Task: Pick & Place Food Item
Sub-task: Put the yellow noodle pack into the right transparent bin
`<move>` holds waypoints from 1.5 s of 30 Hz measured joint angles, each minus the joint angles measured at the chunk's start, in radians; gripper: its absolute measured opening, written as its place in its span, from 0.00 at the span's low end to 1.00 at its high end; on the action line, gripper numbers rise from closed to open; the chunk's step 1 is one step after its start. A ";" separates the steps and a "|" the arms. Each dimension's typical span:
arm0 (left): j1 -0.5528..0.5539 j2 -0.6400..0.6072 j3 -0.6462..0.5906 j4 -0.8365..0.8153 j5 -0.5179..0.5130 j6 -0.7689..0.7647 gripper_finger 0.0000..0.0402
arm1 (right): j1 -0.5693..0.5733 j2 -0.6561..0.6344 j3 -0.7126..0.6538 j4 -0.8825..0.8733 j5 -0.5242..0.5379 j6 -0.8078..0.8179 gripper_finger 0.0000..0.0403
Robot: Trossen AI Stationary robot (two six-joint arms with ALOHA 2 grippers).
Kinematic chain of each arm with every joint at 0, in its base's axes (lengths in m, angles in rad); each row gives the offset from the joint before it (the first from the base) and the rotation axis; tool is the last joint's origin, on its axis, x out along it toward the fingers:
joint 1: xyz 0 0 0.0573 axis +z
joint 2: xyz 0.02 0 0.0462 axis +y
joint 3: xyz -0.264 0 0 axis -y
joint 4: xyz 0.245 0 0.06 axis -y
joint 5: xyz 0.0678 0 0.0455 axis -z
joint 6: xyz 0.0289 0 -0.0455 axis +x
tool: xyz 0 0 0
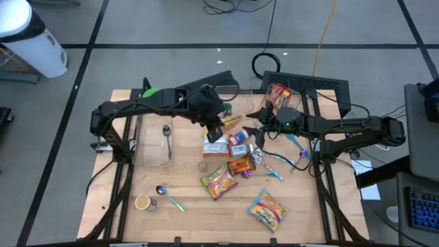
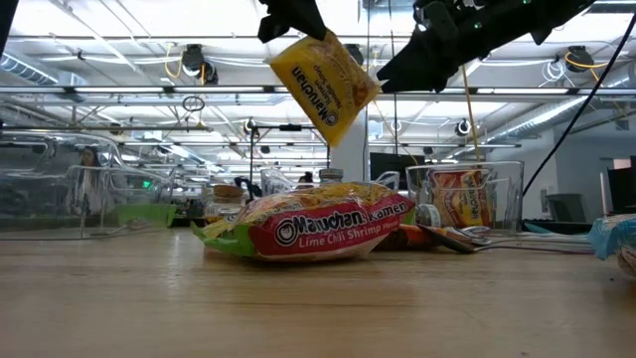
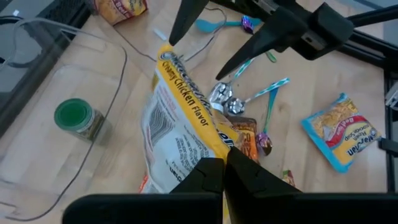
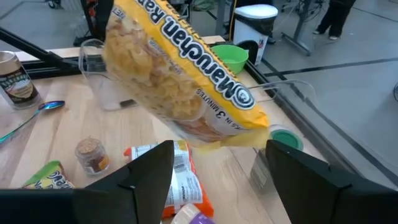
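Note:
A yellow Maruchan ramen packet (image 2: 323,82) hangs in the air above the middle of the table, with my left gripper (image 3: 224,165) shut on its upper end. In the left wrist view it reads "Creamy Chicken Flavor" (image 3: 186,106). My right gripper (image 4: 217,162) is open and close to the packet's lower free end (image 4: 236,134). Its two fingers stand on either side of that end, and I see no touch. In the high view my left gripper (image 1: 214,129) and my right gripper (image 1: 263,132) face each other over a pile of food items. My left gripper pinches the packet's upper end (image 3: 208,149) between its two shut fingers, coming from above and slanting down. The packet hangs below the fingers, tilted, its lower end toward my right gripper. It is lifted clear of the table and of the items under it.
A Lime Chili Shrimp ramen packet (image 2: 308,229) lies under the grippers, and a blue packet (image 1: 267,209) lies nearer the front. A clear container (image 1: 154,140) sits at the left, another with a red-orange packet of noodles (image 1: 278,92) at the back right. Spoons (image 1: 171,197), a small cup (image 1: 143,202) and a green-lidded jar (image 3: 74,118) lie around.

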 joint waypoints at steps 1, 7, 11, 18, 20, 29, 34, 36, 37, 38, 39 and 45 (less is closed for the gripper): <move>-0.001 0.000 0.000 0.000 -0.002 0.001 0.00 | 0.000 0.000 0.000 0.000 0.000 -0.002 0.61; -0.011 0.000 0.000 0.000 -0.003 0.006 0.00 | -0.011 0.000 0.000 -0.002 0.000 -0.001 0.60; -0.020 0.000 0.000 0.000 -0.003 0.016 0.00 | -0.026 0.000 0.000 -0.002 -0.001 0.002 0.60; -0.037 0.000 0.000 0.000 -0.003 0.030 0.00 | -0.034 0.000 0.000 -0.002 -0.014 0.003 0.59; -0.039 0.000 0.000 0.003 -0.003 0.032 0.00 | -0.034 0.000 0.000 -0.002 -0.050 0.002 0.58; -0.039 0.000 0.000 0.056 -0.002 0.057 0.00 | -0.033 0.000 0.000 -0.002 -0.057 0.017 0.47; -0.039 0.000 0.000 0.055 -0.002 0.060 0.00 | -0.033 0.000 0.000 -0.002 -0.057 0.017 0.36; -0.039 0.000 0.000 0.054 -0.002 0.059 0.00 | -0.033 0.000 0.000 -0.002 -0.057 0.017 0.31; -0.039 0.000 0.000 0.053 -0.002 0.059 0.00 | -0.033 0.000 0.000 -0.002 -0.057 0.017 0.29; -0.039 0.000 0.000 0.052 -0.002 0.059 0.00 | -0.033 0.000 0.000 -0.002 -0.058 0.017 0.26; -0.039 0.000 0.000 0.051 -0.002 0.059 0.00 | -0.033 0.000 0.000 -0.002 -0.063 0.017 0.23; -0.039 0.000 0.000 0.048 0.001 0.059 0.00 | -0.033 0.000 0.000 -0.002 -0.114 0.014 0.03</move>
